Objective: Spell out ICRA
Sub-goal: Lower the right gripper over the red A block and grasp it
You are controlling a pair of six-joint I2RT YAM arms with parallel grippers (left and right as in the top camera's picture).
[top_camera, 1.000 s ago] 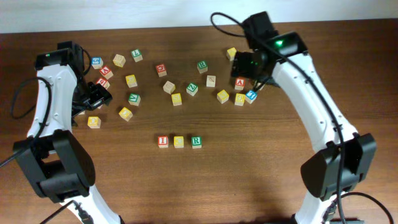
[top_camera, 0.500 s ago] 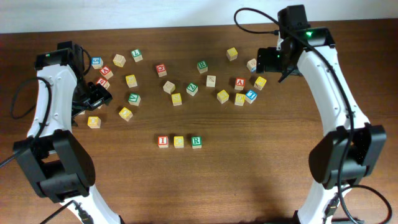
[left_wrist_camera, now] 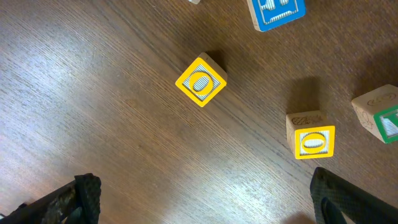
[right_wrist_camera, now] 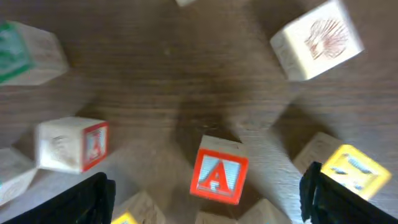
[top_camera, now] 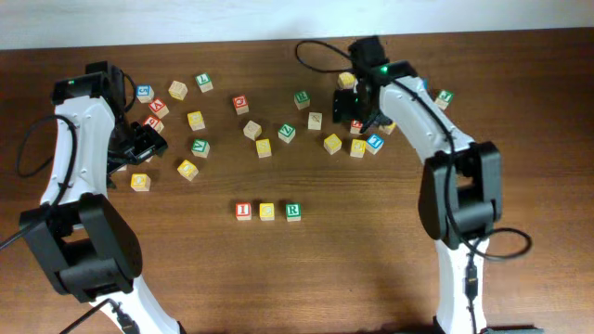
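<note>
On the counter (top_camera: 371, 260), the scene splits into a short, tidy row of cubes near the front middle and a scatter of loose cubes (top_camera: 252, 129) along the far side.

The left arm (top_camera: 70, 139) is bent over the far-left end of that scatter, well apart from the row. The right arm (top_camera: 422, 121) reaches in over the far-right cluster.

The left tool (left_wrist_camera: 205, 202) hangs open over bare wood. Nothing lies between its fingers, and two yellow cubes (left_wrist_camera: 201, 82) sit ahead of it. The right tool (right_wrist_camera: 208, 193) is also spread wide and grips nothing. Its fingers stand at either edge of the wrist view with the A (right_wrist_camera: 217, 174) between them, and they are clear of it as far as the blurred picture shows.

The row reads I (top_camera: 243, 211), C (top_camera: 267, 211), R (top_camera: 293, 211) from left to right. The cubes sit close together in a straight line with their letters facing up. By my reading, three of the four letters are done.

Only the A is left. It rests on the counter in the far-right cluster, turned slightly askew and well apart from the row, and from overhead the right arm partly hides it. It has yet to be grasped, lifted and set just to the right of the R, where the wood is bare.

Neighbours crowd it, among them a red-faced cube (right_wrist_camera: 71, 146) whose letter is too blurred to read. The fingers will probably have little room as they close.
</note>
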